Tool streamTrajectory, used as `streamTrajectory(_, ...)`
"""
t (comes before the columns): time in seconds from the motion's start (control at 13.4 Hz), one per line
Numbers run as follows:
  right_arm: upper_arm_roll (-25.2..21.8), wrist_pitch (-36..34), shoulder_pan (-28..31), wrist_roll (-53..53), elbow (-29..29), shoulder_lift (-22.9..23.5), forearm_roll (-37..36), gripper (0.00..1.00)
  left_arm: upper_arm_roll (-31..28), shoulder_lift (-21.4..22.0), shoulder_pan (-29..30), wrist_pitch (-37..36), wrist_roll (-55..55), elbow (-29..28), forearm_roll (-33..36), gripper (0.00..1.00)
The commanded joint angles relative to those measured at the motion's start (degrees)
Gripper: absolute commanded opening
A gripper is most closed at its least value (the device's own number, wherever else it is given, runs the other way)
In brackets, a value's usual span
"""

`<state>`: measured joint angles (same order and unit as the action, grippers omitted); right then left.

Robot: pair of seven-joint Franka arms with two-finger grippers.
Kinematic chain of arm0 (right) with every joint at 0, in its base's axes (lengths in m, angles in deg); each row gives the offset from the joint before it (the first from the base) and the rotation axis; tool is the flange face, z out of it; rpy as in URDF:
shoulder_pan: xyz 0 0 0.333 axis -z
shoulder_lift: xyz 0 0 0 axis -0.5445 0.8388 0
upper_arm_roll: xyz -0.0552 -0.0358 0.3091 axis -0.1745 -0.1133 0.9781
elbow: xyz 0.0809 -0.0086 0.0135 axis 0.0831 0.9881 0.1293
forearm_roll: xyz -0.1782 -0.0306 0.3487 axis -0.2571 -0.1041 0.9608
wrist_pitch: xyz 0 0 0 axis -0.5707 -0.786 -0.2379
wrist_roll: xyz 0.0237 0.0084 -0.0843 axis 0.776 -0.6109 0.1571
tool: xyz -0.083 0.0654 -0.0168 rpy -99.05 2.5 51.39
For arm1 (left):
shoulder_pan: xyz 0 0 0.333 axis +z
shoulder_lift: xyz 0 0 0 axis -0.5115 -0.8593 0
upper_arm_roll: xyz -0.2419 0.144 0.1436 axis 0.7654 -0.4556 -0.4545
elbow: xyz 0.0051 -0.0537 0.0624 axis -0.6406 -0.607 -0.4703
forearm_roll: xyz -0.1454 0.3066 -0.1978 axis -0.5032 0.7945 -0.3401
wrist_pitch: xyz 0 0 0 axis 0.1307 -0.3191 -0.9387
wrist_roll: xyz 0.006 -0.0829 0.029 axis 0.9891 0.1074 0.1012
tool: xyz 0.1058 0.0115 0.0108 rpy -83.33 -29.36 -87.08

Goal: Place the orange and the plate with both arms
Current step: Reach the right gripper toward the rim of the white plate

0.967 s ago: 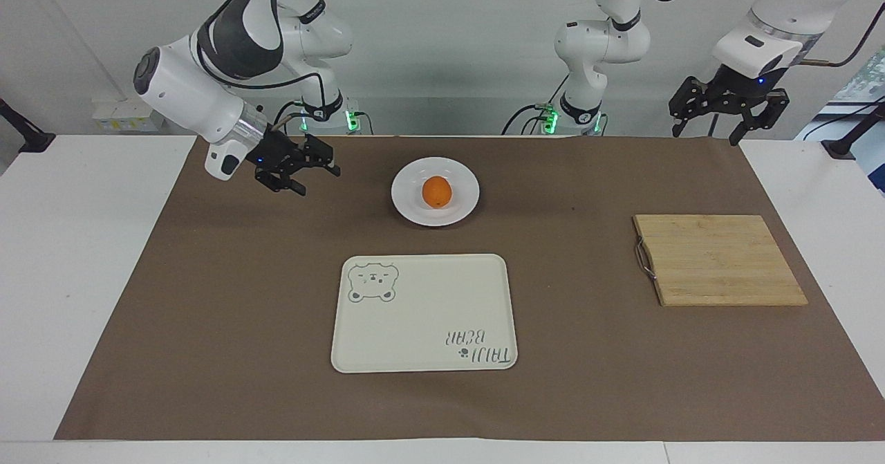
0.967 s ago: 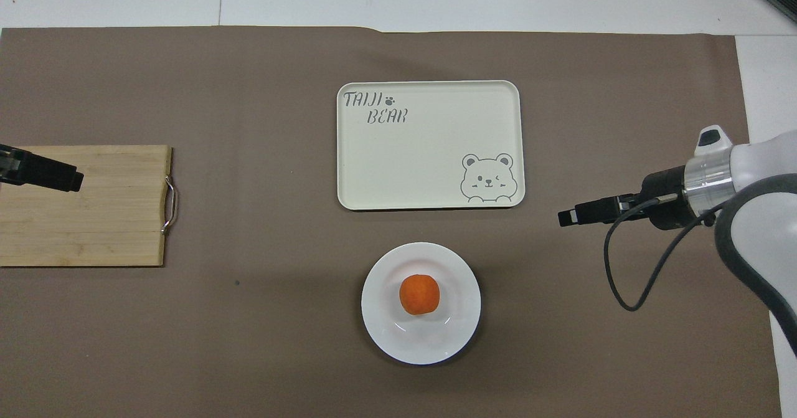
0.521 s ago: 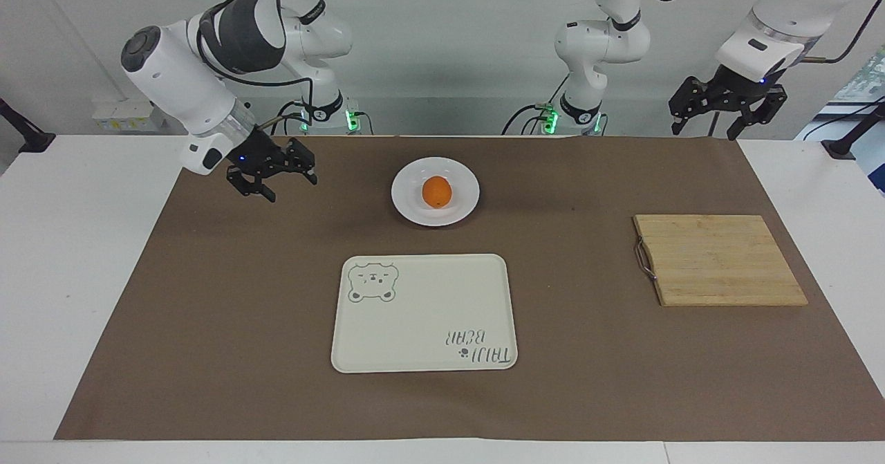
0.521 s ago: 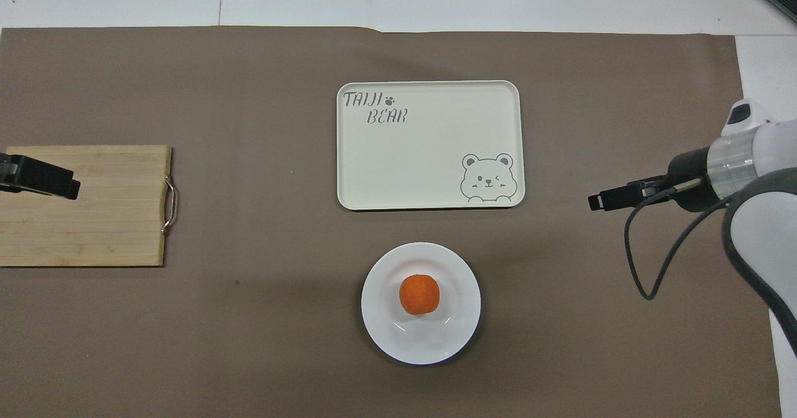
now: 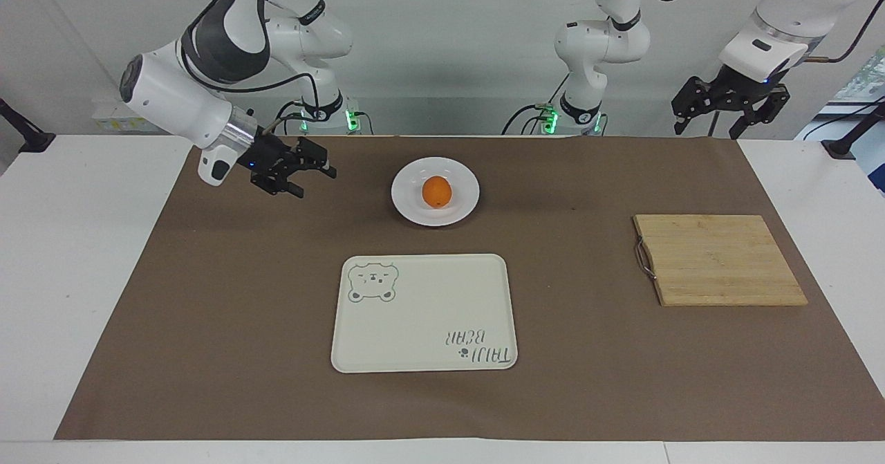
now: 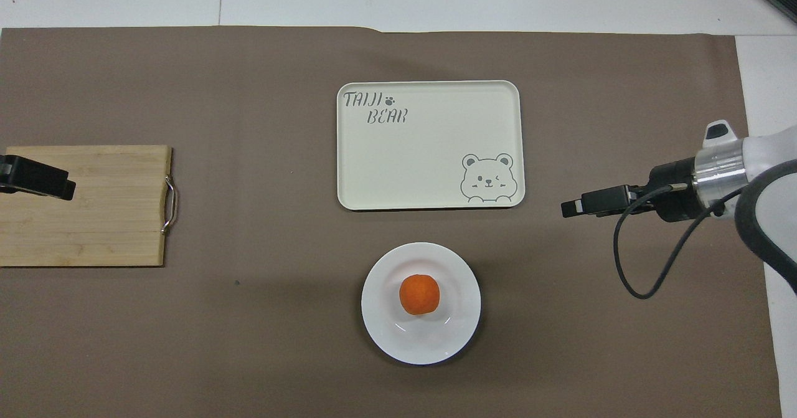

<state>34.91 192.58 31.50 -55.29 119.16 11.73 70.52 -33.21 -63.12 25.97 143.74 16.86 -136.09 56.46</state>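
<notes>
Facing view: the orange [image 5: 437, 191] sits in the middle of the plate [image 5: 415, 208], which rests flat on the brown mat [image 5: 242, 312] covering the counter [image 5: 76, 277], nearer to the robots than the tray [image 5: 422, 312] and about midway between the two arms' ends. The shallow dish with its raised rim probably serves to keep the round fruit from rolling. Neither thing has a real long axis: the orange is close to a ball, the plate is a circle lying level with its hollow facing up, so neither points any particular way.

The right gripper [image 5: 296, 171] hangs over the mat toward the right arm's end, apart from the plate, its fingers open and holding nothing; it is tipped toward the plate, which looks like a side approach to the rim, though that is only a guess. The left gripper [image 5: 724, 110] is raised at the left arm's end, fingers spread open and empty; in the overhead view its tip [image 6: 37, 180] shows over the board [image 6: 93, 218]. That arm appears to wait.

The tray lies empty, its bear print at the corner nearest the right arm. With fruit on plate and both grippers free, the placing may be finished, or the tray may be the next target; I cannot tell which.
</notes>
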Motion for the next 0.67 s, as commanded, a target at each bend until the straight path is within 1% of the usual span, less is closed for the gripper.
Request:
streamTrajectory(0.0,0.2,5.8,-2.8,1.6,4.7,0.9,8.3,1.00,0.4,1.2,1.1,0.3,0.0,-1.2,-0.5,1.00)
streamTrajectory(0.15,0.2,11.7,-7.0,3.6,7.3,2.9,13.3,1.00,0.4,1.2,1.3,0.3,-0.2,-1.2,-0.5,1.00)
streamTrajectory(0.22,0.2,12.9,-7.7,4.2,8.1,3.7,14.8,1.00,0.3,1.2,1.3,0.2,-0.3,-1.2,-0.5,1.00)
streamTrajectory(0.37,0.2,13.1,-7.7,8.5,9.8,4.6,16.3,1.00,0.3,1.2,1.2,0.1,-0.3,-1.2,-0.4,1.00)
streamTrajectory(0.45,0.2,13.4,-7.7,10.9,11.9,4.5,16.9,1.00,0.3,1.1,1.2,0.0,-0.3,-1.2,-0.4,1.00)
streamTrajectory(0.59,0.2,14.5,-7.5,19.5,17.2,4.5,23.0,1.00,0.4,1.2,1.2,-0.2,-0.4,-1.2,-0.4,1.00)
